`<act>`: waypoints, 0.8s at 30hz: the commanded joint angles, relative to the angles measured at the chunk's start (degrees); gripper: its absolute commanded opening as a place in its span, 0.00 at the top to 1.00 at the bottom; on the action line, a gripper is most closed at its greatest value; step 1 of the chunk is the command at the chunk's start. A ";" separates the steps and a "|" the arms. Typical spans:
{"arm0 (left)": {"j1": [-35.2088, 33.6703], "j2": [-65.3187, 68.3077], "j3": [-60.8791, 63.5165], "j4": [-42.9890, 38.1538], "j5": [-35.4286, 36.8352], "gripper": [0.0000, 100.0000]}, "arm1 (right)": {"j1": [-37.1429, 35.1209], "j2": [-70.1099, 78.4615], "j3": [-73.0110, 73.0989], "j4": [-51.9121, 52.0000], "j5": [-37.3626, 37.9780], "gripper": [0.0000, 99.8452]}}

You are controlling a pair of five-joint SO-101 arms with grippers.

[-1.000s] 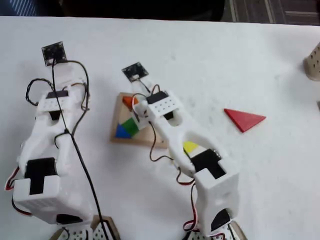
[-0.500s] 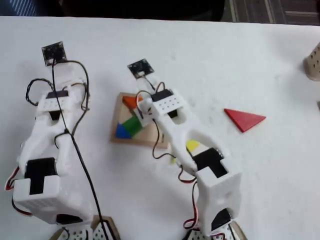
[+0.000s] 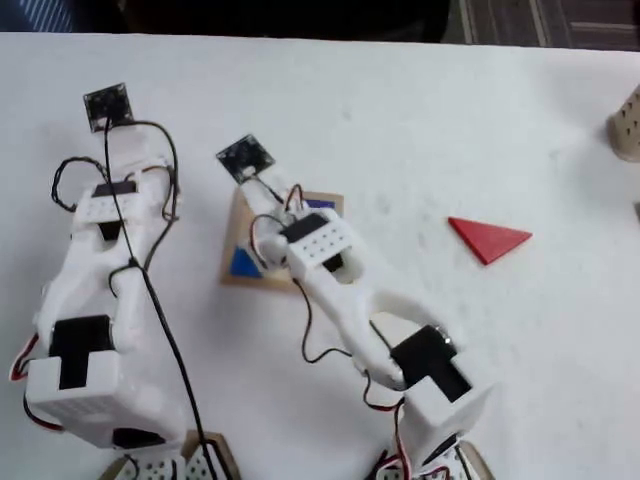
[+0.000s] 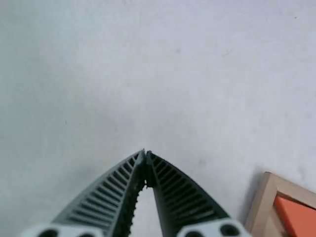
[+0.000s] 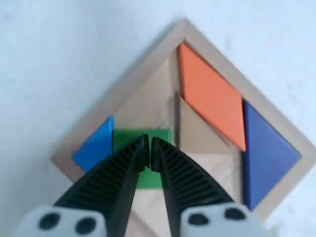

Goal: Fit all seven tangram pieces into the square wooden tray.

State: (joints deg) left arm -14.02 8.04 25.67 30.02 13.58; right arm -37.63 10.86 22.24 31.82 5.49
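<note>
My right gripper point(image 5: 148, 143) is clenched on nothing, tips just over the green square point(image 5: 123, 140) in the tray point(image 5: 121, 88). The left gripper point(image 4: 145, 155) is likewise pinched empty above bare table point(image 4: 148, 59) left of the tray. Dropping the right one now, I judge the shut tips could shove the green square or orange parallelogram point(image 5: 210, 101) out of seat, or skid the tray. The red triangle point(image 3: 488, 238) lies well to the right. Since a second ago the right arm point(image 3: 340, 290) has swung left over the tray; the left arm point(image 3: 100, 260) hasn't moved.
</note>
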 commanded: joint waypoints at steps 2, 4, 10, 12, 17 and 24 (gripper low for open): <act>-0.40 -0.40 -1.58 -1.41 0.09 0.98 | -1.45 0.22 -0.09 -5.85 0.35 0.98; -0.40 -0.40 -1.58 -1.41 0.09 0.98 | -2.24 2.42 -1.23 -6.46 3.08 0.98; -0.57 -0.40 -1.49 -1.41 0.09 0.98 | -3.74 5.14 -4.31 -0.75 8.44 0.98; -0.57 -0.40 -1.49 -1.41 0.09 0.98 | -3.38 5.14 -5.36 3.03 9.58 0.98; -0.57 -0.40 -1.49 -1.41 0.09 0.98 | -3.21 5.14 -5.98 11.47 15.91 0.98; -0.48 -0.40 -1.58 -1.41 0.09 0.98 | -2.42 2.07 -4.92 14.81 17.14 0.98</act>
State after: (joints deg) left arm -14.02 8.04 25.67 30.02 13.58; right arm -40.53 15.25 16.88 44.75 21.85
